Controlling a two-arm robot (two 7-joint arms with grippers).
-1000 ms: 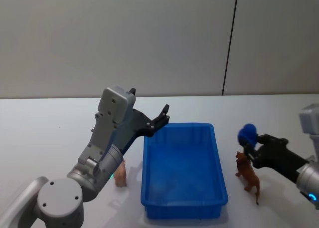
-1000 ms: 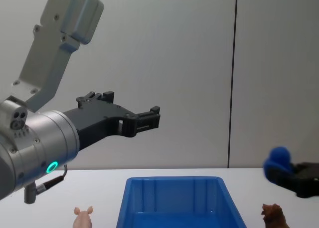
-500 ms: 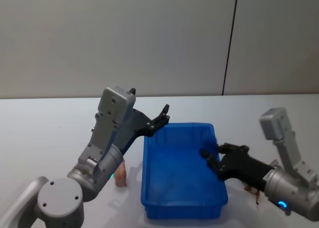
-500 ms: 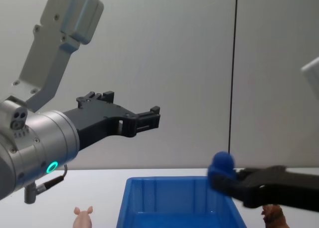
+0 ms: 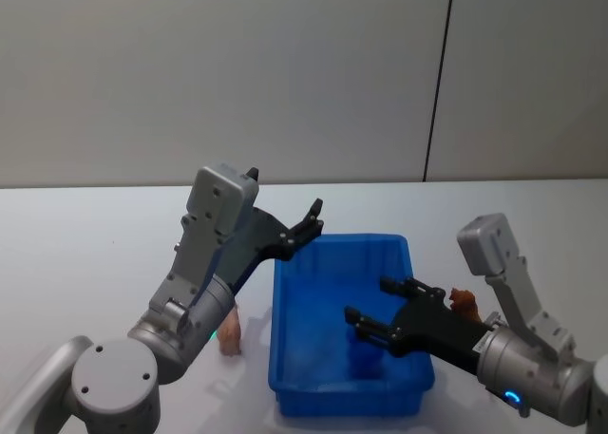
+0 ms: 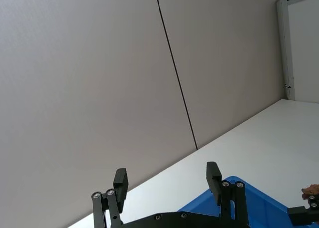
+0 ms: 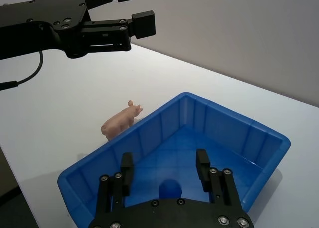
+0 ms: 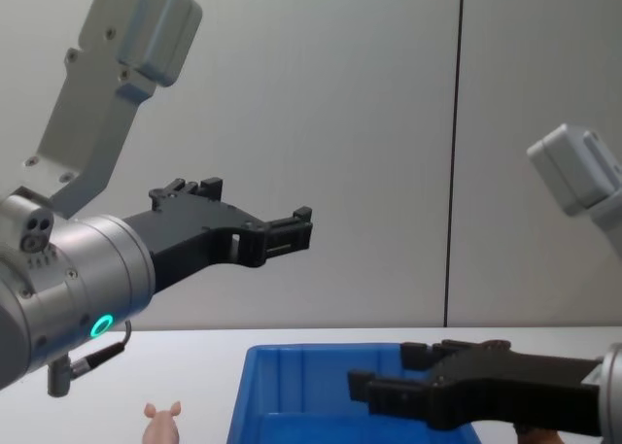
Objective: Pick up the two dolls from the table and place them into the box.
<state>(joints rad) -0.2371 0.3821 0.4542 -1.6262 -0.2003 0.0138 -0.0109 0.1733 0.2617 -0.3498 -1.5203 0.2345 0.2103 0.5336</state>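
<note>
The blue box stands in the middle of the white table. A pale pink pig doll stands just left of it, also seen from the chest and the right wrist. The reddish-brown doll stands right of the box, partly hidden by my right arm. My right gripper hangs open over the box's inside, nothing between its fingers. A blue ball lies on the box floor under it. My left gripper is open in the air above the box's far left corner.
A grey wall with a dark vertical seam stands behind the table. Bare tabletop lies to the left and behind the box. My left arm leans over the pig doll.
My right gripper moved left from beside the brown doll to over the box and opened. The blue ball it held now lies in the box. The left arm has not moved.
</note>
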